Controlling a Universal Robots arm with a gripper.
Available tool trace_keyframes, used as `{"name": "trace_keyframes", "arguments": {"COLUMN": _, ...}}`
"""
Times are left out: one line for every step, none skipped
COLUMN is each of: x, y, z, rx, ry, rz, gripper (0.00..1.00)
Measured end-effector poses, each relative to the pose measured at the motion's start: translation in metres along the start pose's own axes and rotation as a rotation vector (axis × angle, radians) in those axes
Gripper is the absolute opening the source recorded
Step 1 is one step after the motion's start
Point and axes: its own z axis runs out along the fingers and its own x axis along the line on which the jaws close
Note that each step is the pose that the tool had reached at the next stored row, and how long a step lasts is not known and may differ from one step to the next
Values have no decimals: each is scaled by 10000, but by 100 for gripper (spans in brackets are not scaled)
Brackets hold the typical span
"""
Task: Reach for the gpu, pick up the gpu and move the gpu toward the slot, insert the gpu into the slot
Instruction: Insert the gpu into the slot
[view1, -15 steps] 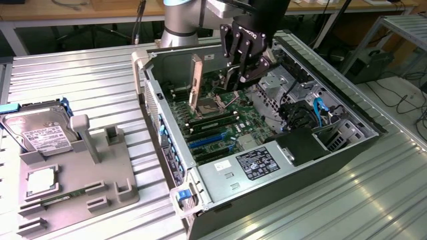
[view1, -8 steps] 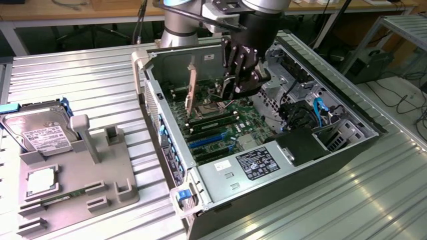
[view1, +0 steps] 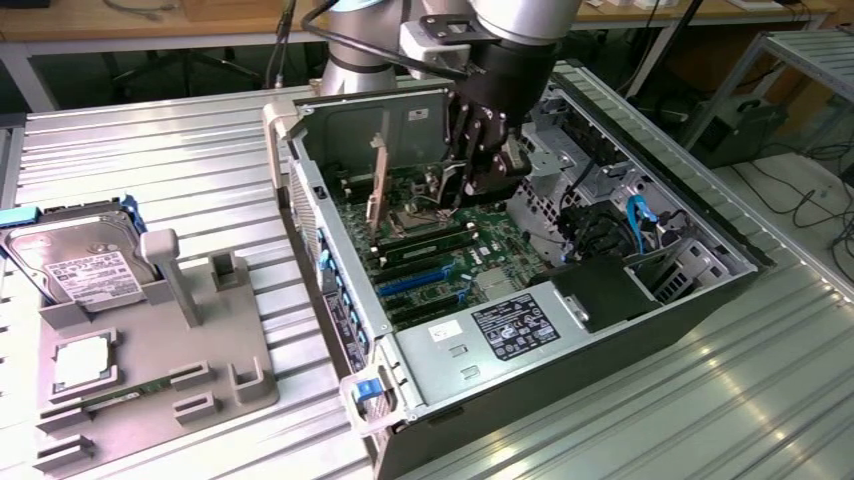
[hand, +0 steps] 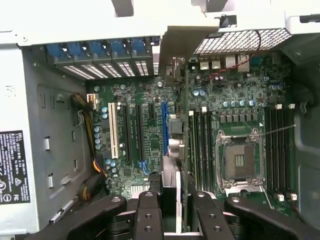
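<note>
One card: the gpu (hand: 180, 150) sits edge-on over the motherboard (hand: 235, 100), inside the open case (view1: 694, 215).
Pincer (hand: 170, 197): clenched on the gpu.
Technique: keep card upright, edge aligned with blue slot (hand: 164, 127), press evenly.

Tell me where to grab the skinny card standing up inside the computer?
Grip the gpu along its upper edge, coming straight down from above, one finger on each flat face. It stands thin, edge-on over the motherboard, and its lower edge must stay free. The gripper holds it this way.
</note>
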Motion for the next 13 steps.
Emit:
{"name": "trace_keyframes", "arguments": {"x": 0, "y": 0, "z": 19, "rx": 0, "ry": -1, "rz": 1, "gripper": 28}}
{"name": "trace_keyframes", "arguments": {"x": 0, "y": -1, "z": 36, "rx": 4, "ry": -3, "rz": 0, "gripper": 28}}
{"name": "trace_keyframes", "arguments": {"x": -2, "y": -1, "z": 45, "rx": 17, "ry": -3, "rz": 0, "gripper": 28}}
{"name": "trace_keyframes", "arguments": {"x": -4, "y": -1, "z": 53, "rx": 34, "ry": -1, "rz": -6, "gripper": 28}}
{"name": "trace_keyframes", "arguments": {"x": -7, "y": -2, "z": 64, "rx": 51, "ry": -1, "rz": -36, "gripper": 28}}
{"name": "trace_keyframes", "arguments": {"x": -13, "y": -2, "z": 75, "rx": 71, "ry": -2, "rz": -98, "gripper": 28}}
{"name": "trace_keyframes", "arguments": {"x": -15, "y": -2, "z": 82, "rx": 97, "ry": -3, "rz": -149, "gripper": 28}}
{"name": "trace_keyframes", "arguments": {"x": -17, "y": -2, "z": 88, "rx": 131, "ry": -2, "rz": -194, "gripper": 28}}
{"name": "trace_keyframes", "arguments": {"x": -17, "y": -2, "z": 98, "rx": 174, "ry": -2, "rz": -234, "gripper": 28}}
{"name": "trace_keyframes", "arguments": {"x": -17, "y": 2, "z": 117, "rx": 192, "ry": -4, "rz": -247, "gripper": 28}}
{"name": "trace_keyframes", "arguments": {"x": -18, "y": 5, "z": 131, "rx": 212, "ry": -4, "rz": -266, "gripper": 28}}
{"name": "trace_keyframes", "arguments": {"x": -19, "y": 8, "z": 148, "rx": 240, "ry": -5, "rz": -301, "gripper": 28}}
{"name": "trace_keyframes", "arguments": {"x": -18, "y": 15, "z": 166, "rx": 241, "ry": -3, "rz": -339, "gripper": 28}}
